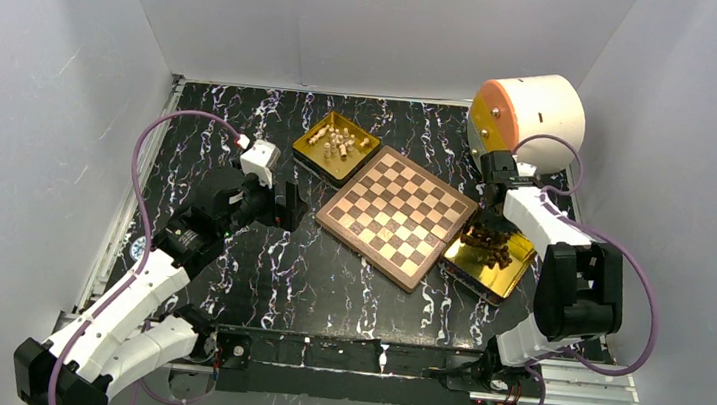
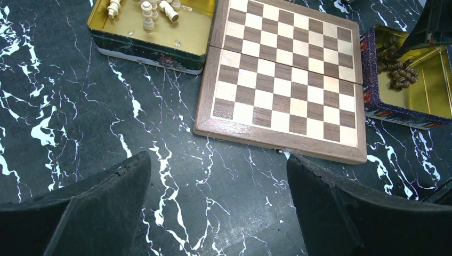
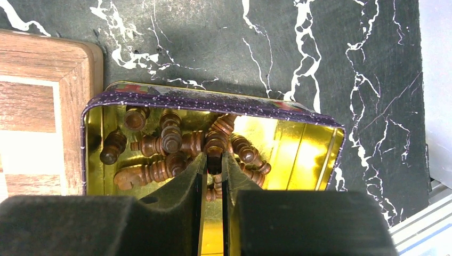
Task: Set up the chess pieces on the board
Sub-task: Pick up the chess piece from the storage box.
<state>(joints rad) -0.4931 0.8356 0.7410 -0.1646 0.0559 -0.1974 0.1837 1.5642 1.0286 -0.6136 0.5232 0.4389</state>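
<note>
**Right jaws pinching a dark piece in its tray, left jaws hanging wide open**

The board (image 1: 397, 217) is lying on the black marbled desk (image 2: 80, 106), turned cornerwise between the two arms. A gold left tray (image 2: 144, 50) is sitting just beside its far-left edge, and the cream pieces (image 2: 149, 10) are lying tumbled inside it. A gold right tray (image 3: 213, 101) with a dark speckled outer wall is sitting just beside the board's near-right edge. It is holding the dark brown pieces (image 3: 160, 144), heaped mostly toward the end nearest the board. Every piece that is showing is lying in one tray or the other.

The right jaws are reaching down into the right tray, over the heap. In the right wrist view they are standing at a narrow slit. One dark piece (image 3: 215, 152) is sitting right between the tips, and both inner faces are seemingly pressing on its sides. That piece is resting low among its neighbours, which are crowding in on both sides of the tips.

The left jaws are hanging spread as wide as they go, gripping nothing. Their two black fingers (image 2: 101, 208) are framing bare desk. The board's near-left corner is lying ahead of them and apart, and the cream pieces are lying farther off, to the far left.

A white cylinder (image 1: 530, 115) with an orange face is standing at the far right of the desk, beyond the right arm.
</note>
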